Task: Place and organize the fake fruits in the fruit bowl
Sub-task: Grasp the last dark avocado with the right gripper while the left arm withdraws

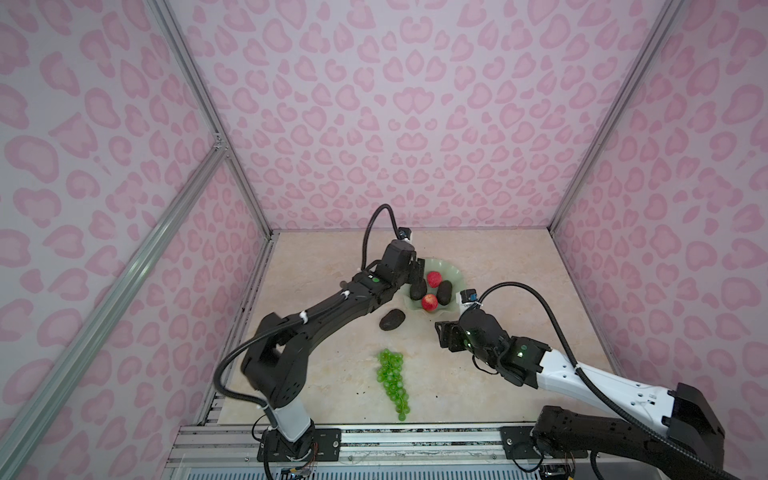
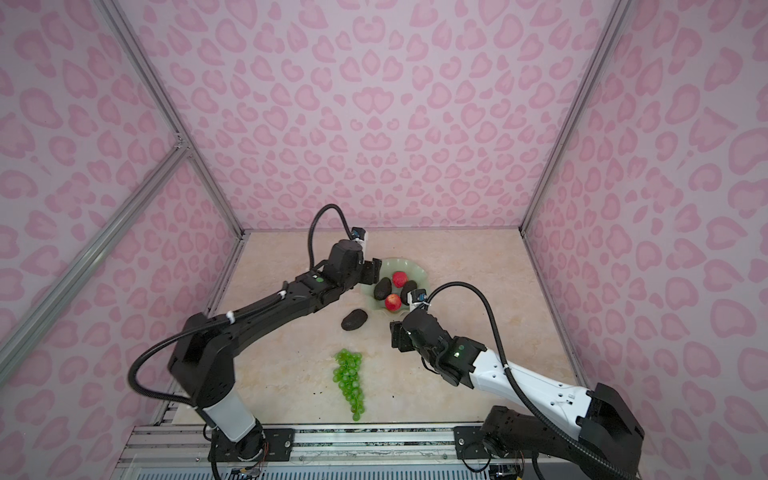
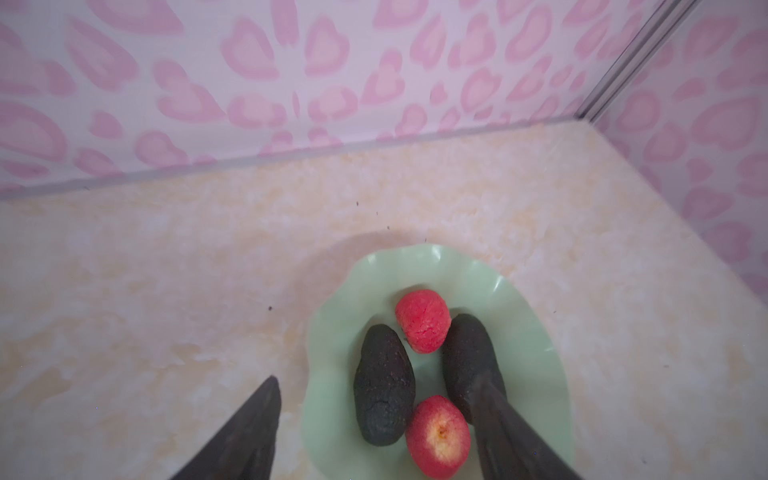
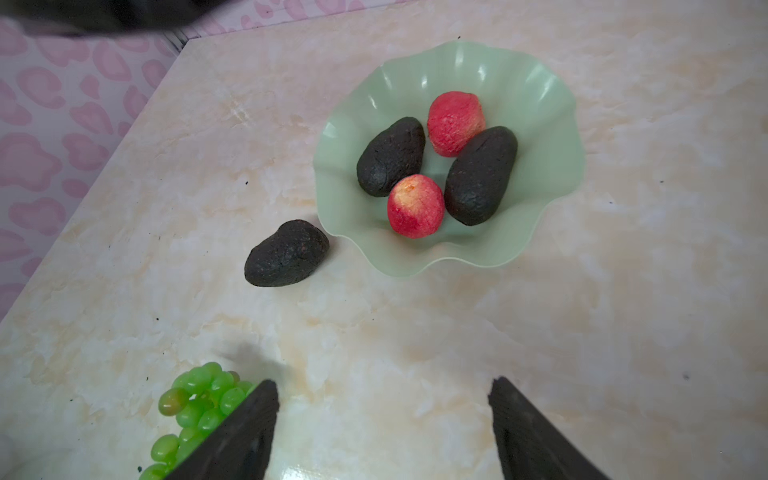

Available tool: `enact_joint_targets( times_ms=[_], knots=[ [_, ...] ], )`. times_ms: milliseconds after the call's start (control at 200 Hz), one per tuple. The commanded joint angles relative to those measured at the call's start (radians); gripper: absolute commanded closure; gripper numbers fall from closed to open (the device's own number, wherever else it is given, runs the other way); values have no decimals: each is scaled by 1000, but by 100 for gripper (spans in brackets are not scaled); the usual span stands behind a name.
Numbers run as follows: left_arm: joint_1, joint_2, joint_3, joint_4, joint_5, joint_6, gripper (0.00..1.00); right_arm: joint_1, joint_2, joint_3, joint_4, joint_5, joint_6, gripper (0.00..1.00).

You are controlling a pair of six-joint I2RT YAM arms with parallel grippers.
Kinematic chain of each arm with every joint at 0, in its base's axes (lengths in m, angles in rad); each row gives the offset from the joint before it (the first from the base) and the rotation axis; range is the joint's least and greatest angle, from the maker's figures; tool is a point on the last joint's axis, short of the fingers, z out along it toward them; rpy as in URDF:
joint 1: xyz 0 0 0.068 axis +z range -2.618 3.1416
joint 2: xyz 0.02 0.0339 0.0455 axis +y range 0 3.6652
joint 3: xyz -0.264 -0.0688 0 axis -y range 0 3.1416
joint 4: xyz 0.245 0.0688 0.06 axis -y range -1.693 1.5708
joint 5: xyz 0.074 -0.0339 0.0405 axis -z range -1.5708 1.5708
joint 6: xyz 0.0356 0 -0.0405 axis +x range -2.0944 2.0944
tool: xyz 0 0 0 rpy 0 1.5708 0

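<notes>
Marble tabletop (image 1: 498, 257) is carrying the loose avocado (image 1: 392, 319) just off the near rim of the fruit bowl (image 1: 451, 270), long axis slanting bowlward; we're hovering the right gripper (image 4: 383, 384), spread and empty, facing it, left gripper (image 1: 417, 272) spread over the bowl.

The fruit bowl (image 1: 451, 271) holds two apples (image 1: 434, 279) and two avocados (image 1: 445, 292); a third avocado (image 1: 392, 319) and the grapes (image 1: 392, 378) lie on the counter (image 1: 519, 270).

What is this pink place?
Probably a robot test booth: pink patterned walls in a metal frame, two robot arms bolted to a rail, and a fruit bowl on the tabletop.
</notes>
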Motion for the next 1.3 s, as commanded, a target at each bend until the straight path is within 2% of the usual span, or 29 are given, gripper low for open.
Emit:
enact_joint_targets(
  times_ms=[0, 230, 390, 610, 975, 1115, 1185, 1295],
  knots=[
    [9, -380, -94, 101, -68, 14, 26, 26, 102, 40, 63, -27, 58, 20],
    [29, -679, -351, 43, -194, -12, 23, 52, 348, 154, 146, -112, 136, 20],
    [33, -864, -503, -50, -236, -65, 21, 63, 478, 215, 188, -117, 209, 20],
    [34, -1068, -614, -195, -285, -127, 17, 65, 609, 305, 208, -105, 255, 21],
    [35, -1194, -657, -309, -310, -151, 15, 66, 846, 516, 137, -70, 255, 25],
    [35, -1207, -647, -331, -321, -138, 14, 74, 930, 616, 66, -1, 206, 29],
    [35, -1214, -643, -339, -323, -138, 14, 74, 959, 648, 42, 27, 177, 35],
    [35, -1225, -647, -346, -328, -138, 14, 78, 972, 677, 22, 54, 129, 50]
  ],
)
